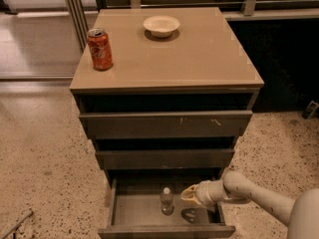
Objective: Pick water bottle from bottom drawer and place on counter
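Drawer (pixel 149 230) at bottom centre stands open, with the bottle (pixel 167 200) upright inside. Just right of it, apart, sits the hand (pixel 191 194); it is slightly open. Above, the counter (pixel 199 59) bears a can (pixel 99 49) upper left and a bowl (pixel 161 26) top centre.

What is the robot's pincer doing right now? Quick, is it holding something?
Pincer: down in the bottom drawer, beside the water bottle. It is slightly open and holds nothing.
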Robot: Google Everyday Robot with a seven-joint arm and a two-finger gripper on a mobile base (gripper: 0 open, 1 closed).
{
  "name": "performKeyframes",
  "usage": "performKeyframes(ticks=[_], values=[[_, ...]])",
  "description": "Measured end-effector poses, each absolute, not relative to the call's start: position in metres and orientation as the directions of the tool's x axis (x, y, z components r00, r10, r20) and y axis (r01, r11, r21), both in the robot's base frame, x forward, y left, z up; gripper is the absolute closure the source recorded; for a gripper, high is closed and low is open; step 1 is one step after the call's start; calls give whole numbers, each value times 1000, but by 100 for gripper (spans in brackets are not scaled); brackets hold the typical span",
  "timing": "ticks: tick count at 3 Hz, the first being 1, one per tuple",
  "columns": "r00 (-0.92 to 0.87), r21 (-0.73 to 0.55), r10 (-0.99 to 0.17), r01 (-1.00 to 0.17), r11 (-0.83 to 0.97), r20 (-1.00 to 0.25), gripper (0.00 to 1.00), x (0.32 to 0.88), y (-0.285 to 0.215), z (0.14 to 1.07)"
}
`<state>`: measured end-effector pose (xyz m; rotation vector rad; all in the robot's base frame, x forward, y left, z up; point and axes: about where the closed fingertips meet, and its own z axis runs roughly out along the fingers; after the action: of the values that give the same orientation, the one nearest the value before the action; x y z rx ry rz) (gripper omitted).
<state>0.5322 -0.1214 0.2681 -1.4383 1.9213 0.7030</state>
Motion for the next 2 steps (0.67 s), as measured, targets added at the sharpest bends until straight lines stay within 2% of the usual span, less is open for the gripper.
performKeyframes(ticks=[2], values=[[-193, 61, -622, -972, 227, -758, 42, 534, -105, 261]])
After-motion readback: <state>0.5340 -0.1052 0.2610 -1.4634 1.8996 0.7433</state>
